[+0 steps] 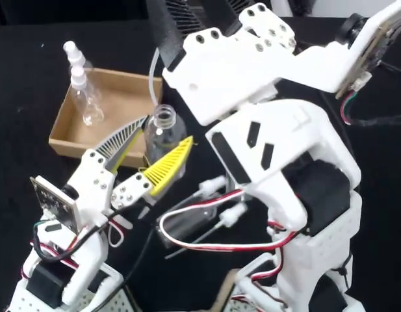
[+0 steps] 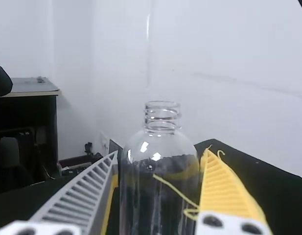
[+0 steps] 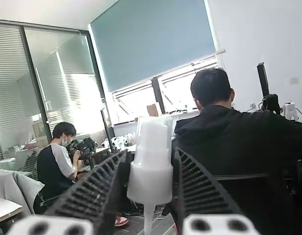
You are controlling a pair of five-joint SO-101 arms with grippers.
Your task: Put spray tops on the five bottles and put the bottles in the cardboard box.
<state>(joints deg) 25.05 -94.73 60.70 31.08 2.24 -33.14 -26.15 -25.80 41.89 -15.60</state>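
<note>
Currently: cardboard box (image 1: 77, 144) at the table's upper left, two capped bottles (image 1: 86, 97) standing inside. Left gripper (image 1: 168, 130) is clamped on the body of an open clear bottle (image 1: 162, 127), upright, just beside the box's near corner. Judged thin-walled, light, slippery and easily dented: grip below the shoulder, modest squeeze. Right gripper (image 3: 151, 152) pinches a white spray top (image 3: 151, 171) at its collar; rigid head, whippy dip tube, must be threaded into the neck. Loose spray tops (image 1: 213, 185) lie by the right arm's base. Hidden: the held bottle's base, the tube's end, and the table under the right arm. A clear shape under the cables may be a bottle, unconfirmed.
</note>
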